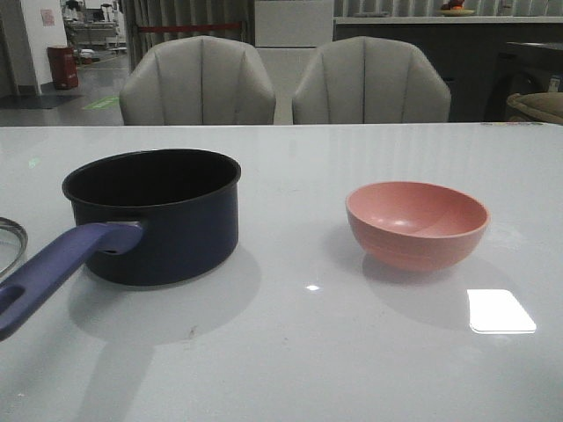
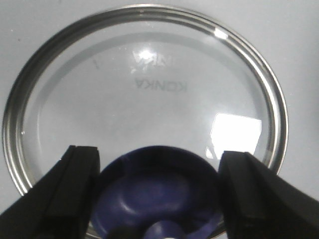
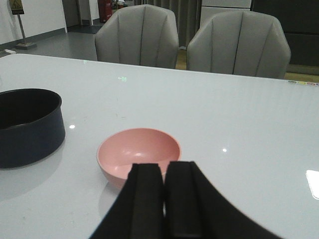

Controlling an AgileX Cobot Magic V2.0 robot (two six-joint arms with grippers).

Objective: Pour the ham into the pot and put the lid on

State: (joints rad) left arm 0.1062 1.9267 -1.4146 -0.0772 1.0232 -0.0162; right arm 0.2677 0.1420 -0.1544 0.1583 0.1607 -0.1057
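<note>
The dark blue pot (image 1: 158, 211) stands on the left of the table with its purple-blue handle (image 1: 53, 264) pointing toward me; its black inside shows no ham. The pot also shows in the right wrist view (image 3: 30, 129). The pink bowl (image 1: 418, 220) sits to the right and looks empty. The ham is not visible. The glass lid (image 2: 149, 89) lies flat on the table; only its rim (image 1: 9, 242) shows at the far left of the front view. My left gripper (image 2: 159, 154) is open, its fingers on either side of the lid's blue knob (image 2: 159, 194). My right gripper (image 3: 163, 167) is shut and empty, just short of the bowl (image 3: 137, 149).
The white table (image 1: 352, 352) has a bright light patch (image 1: 501, 309) near the front right. Two grey chairs (image 1: 198, 79) (image 1: 369, 79) stand behind the far edge. Neither arm shows in the front view.
</note>
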